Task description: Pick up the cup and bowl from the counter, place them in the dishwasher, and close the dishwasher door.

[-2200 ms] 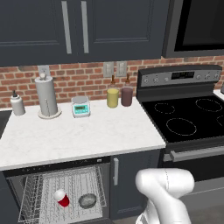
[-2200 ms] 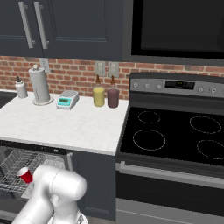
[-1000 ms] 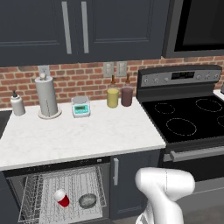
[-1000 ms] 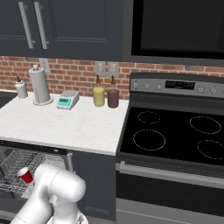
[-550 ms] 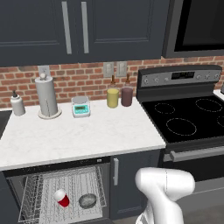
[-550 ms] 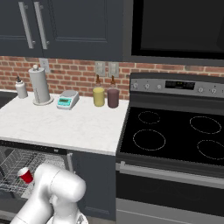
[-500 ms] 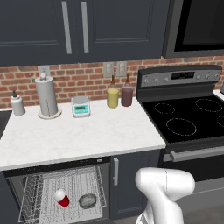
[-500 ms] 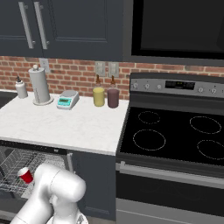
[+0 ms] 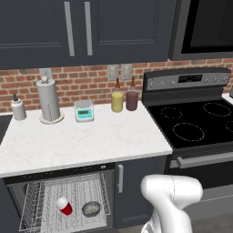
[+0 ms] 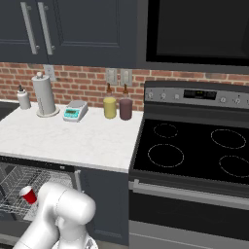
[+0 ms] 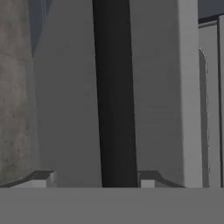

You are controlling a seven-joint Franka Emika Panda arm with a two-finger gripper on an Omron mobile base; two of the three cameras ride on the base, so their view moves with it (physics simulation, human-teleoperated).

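Down in the left base view, the cup [image 9: 64, 205] lies tipped in the dishwasher rack [image 9: 68, 200] beside the bowl [image 9: 91, 209], below the counter [image 9: 82, 143]. From the right base view, that cup [image 10: 28, 194] sits at the rack's [image 10: 17, 187] near left. Through the hand view, the gripper [image 11: 94, 178] faces grey panels with its jaws parted, gripping nothing.

Cup [image 9: 64, 206] and bowl [image 9: 91, 209] side by side in dishwasher [image 9: 63, 202] rack, lower left of frame, cup left of bowl; bench [image 9: 82, 141] above; stove [image 9: 195, 127] right.
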